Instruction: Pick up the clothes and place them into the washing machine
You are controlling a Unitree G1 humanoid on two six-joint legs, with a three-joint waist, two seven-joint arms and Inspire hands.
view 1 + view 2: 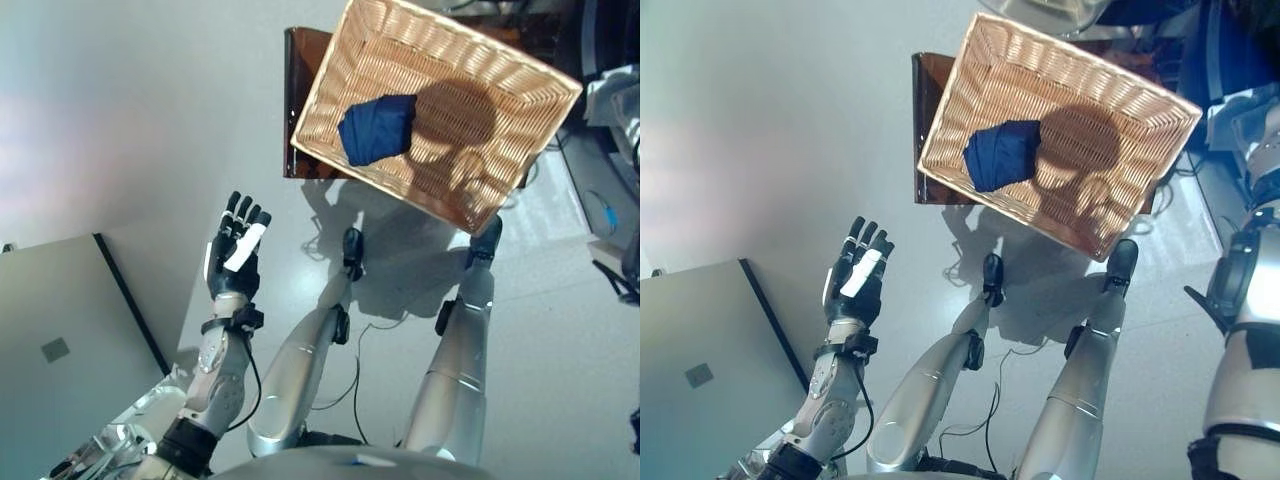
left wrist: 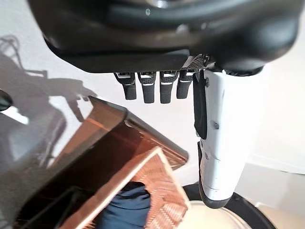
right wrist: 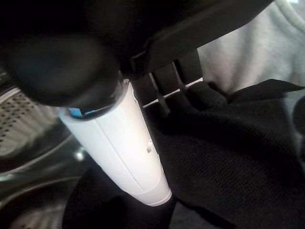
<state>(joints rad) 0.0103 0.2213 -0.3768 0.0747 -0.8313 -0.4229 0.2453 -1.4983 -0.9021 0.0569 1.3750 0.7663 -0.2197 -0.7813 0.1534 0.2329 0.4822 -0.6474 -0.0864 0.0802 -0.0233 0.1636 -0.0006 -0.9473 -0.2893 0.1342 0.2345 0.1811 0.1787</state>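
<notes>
- We see a dark blue cloth [image 1: 378, 128], crumpled, lying inside the wicker basket [image 1: 500, 70]
- Our right hand [image 3: 119, 143] touches black textured cloth [image 3: 228, 157]; its grip we cannot tell
- Our left hand [image 1: 236, 255] hangs apart, fingers straight, empty

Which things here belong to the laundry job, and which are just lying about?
Job:
- blue garment in the wicker basket
- black cloth and grey cloth by the right hand
- washer drum
- left hand, open and empty

Lying about:
- brown stand under the basket
- grey board
</notes>
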